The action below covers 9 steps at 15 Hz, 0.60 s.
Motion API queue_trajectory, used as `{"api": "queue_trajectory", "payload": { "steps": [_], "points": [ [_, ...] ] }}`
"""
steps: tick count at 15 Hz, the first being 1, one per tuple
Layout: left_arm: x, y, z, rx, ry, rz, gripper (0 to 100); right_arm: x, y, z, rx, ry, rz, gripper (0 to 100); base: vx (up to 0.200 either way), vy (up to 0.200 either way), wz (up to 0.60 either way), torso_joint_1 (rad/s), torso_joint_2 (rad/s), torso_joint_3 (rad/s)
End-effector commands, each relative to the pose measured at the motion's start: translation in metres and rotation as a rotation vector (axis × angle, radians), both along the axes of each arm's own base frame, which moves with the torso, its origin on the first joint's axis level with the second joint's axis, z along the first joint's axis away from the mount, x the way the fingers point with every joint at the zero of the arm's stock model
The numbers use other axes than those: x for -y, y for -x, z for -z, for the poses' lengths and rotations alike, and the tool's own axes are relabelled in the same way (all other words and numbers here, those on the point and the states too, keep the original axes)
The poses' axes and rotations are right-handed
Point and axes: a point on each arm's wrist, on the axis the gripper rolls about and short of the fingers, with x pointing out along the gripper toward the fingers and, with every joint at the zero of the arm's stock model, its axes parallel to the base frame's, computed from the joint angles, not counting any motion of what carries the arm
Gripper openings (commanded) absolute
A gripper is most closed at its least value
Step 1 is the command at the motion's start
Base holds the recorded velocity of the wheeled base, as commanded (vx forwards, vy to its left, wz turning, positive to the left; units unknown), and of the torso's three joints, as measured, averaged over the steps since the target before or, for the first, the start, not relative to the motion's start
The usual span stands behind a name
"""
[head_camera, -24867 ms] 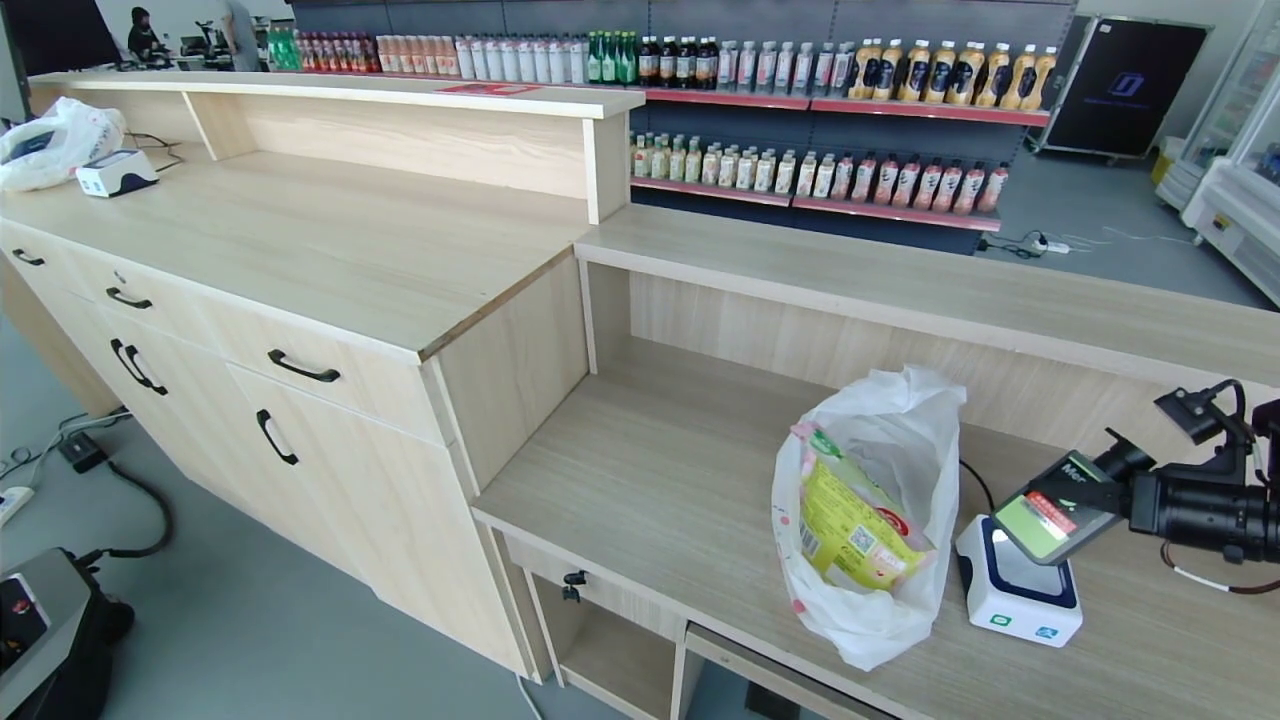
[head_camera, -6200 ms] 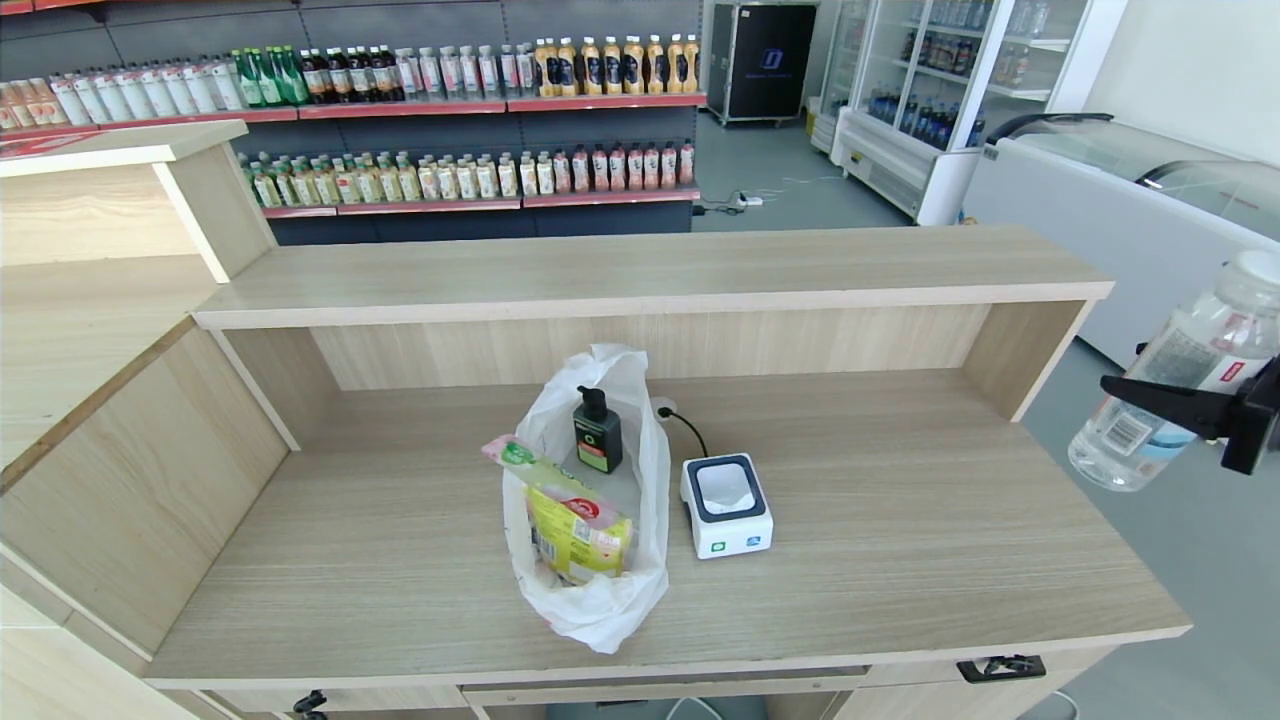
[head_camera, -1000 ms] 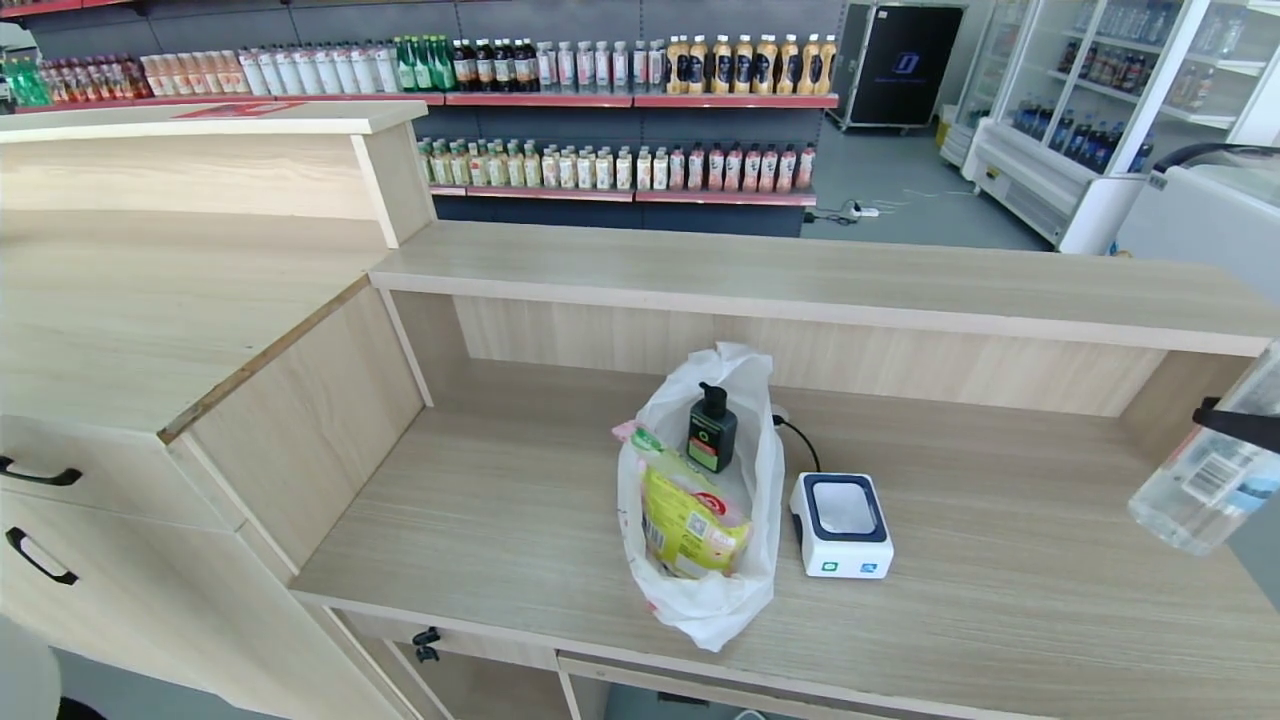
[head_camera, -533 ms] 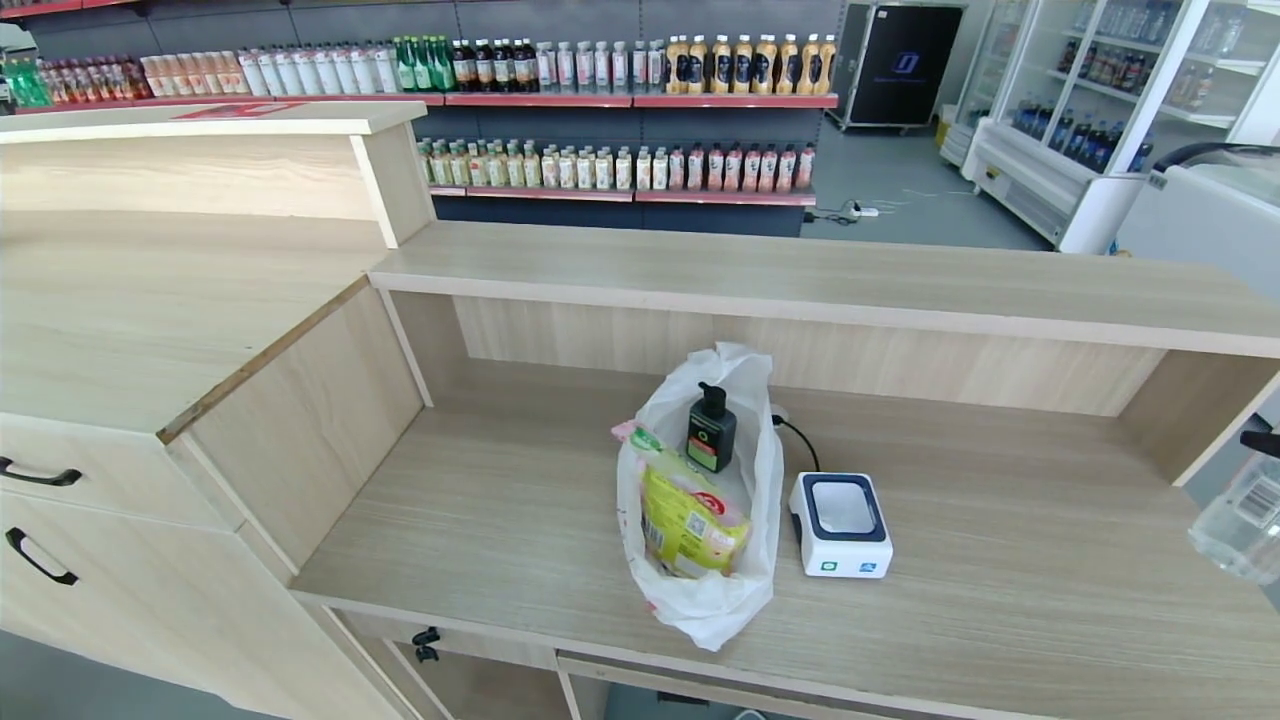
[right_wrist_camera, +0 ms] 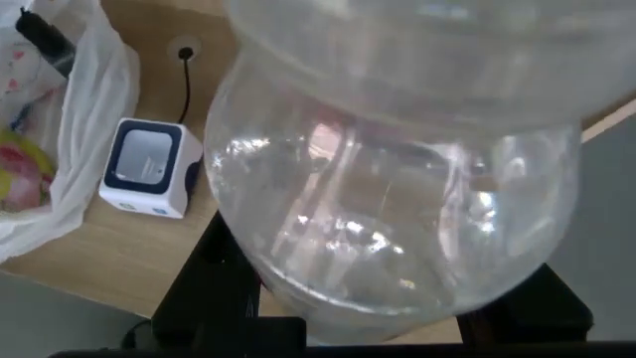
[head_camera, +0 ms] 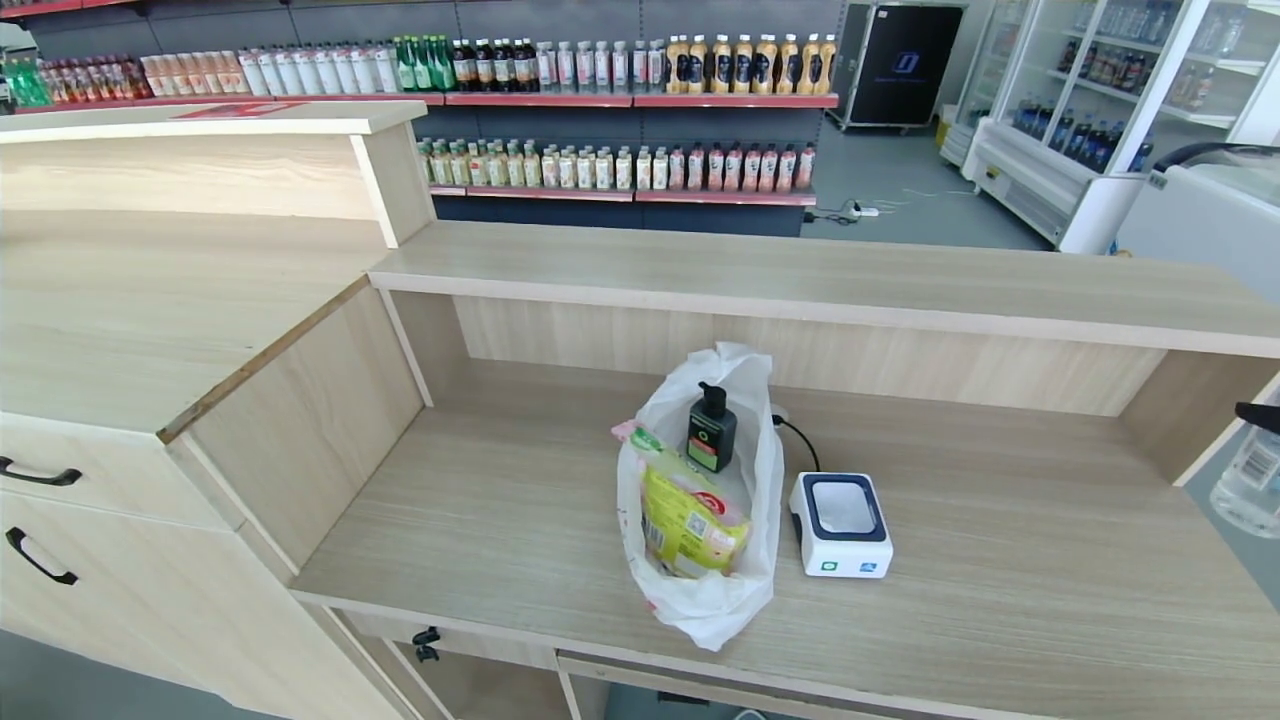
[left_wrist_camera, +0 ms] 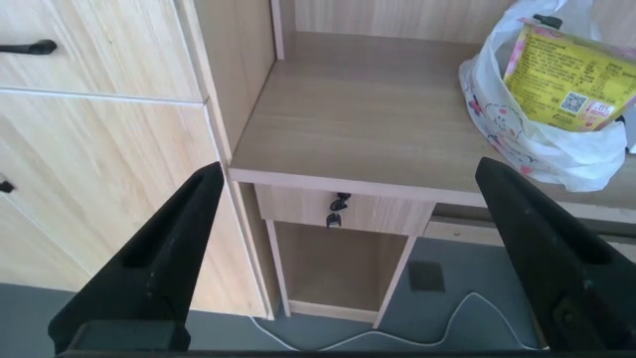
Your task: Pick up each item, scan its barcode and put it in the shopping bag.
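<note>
A white shopping bag (head_camera: 705, 600) stands open on the low counter (head_camera: 1000, 590), holding a yellow packet (head_camera: 690, 520) and a dark pump bottle (head_camera: 712, 435). The white scanner (head_camera: 840, 525) sits just right of it. At the counter's right end my right gripper (right_wrist_camera: 378, 313) is shut on a clear water bottle (head_camera: 1250, 485), held in the air; the bottle (right_wrist_camera: 397, 199) looms large in the right wrist view, with the scanner (right_wrist_camera: 149, 164) and bag (right_wrist_camera: 60, 129) beyond. My left gripper (left_wrist_camera: 350, 171) hangs open and empty, high in front of the counter's left corner, the bag (left_wrist_camera: 527, 134) off to one side.
A raised ledge (head_camera: 800, 280) runs behind the low counter, and a taller counter (head_camera: 150, 300) with drawers adjoins on the left. The scanner's cable (head_camera: 795, 435) trails to the back wall. Drink shelves (head_camera: 600, 100) and fridges (head_camera: 1080, 120) stand beyond.
The right gripper carried the water bottle rightward, so it now shows at the head view's right edge. Bag, scanner and left arm are as before.
</note>
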Motion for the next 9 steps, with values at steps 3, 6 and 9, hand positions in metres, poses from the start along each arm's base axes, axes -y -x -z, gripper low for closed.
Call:
{"api": "queue_trajectory", "payload": {
  "steps": [3, 6, 9],
  "points": [
    [0.000, 0.000, 0.000, -0.001, 0.000, -0.001, 100, -0.008, 0.003, -0.003, 0.025, 0.058, -0.031, 0, 0.000, 0.000, 0.00, 0.000, 0.00, 0.000],
    [0.000, 0.000, 0.000, -0.001, 0.000, -0.001, 100, -0.015, -0.003, -0.006, 0.038, 0.058, -0.071, 0, 0.000, 0.000, 0.20, 0.001, 0.00, 0.001],
    [0.000, 0.000, 0.000, -0.001, 0.000, -0.001, 100, -0.033, -0.013, -0.008, 0.042, 0.031, -0.140, 0, 0.000, 0.000, 0.60, -0.001, 0.00, 0.002]
  ]
}}
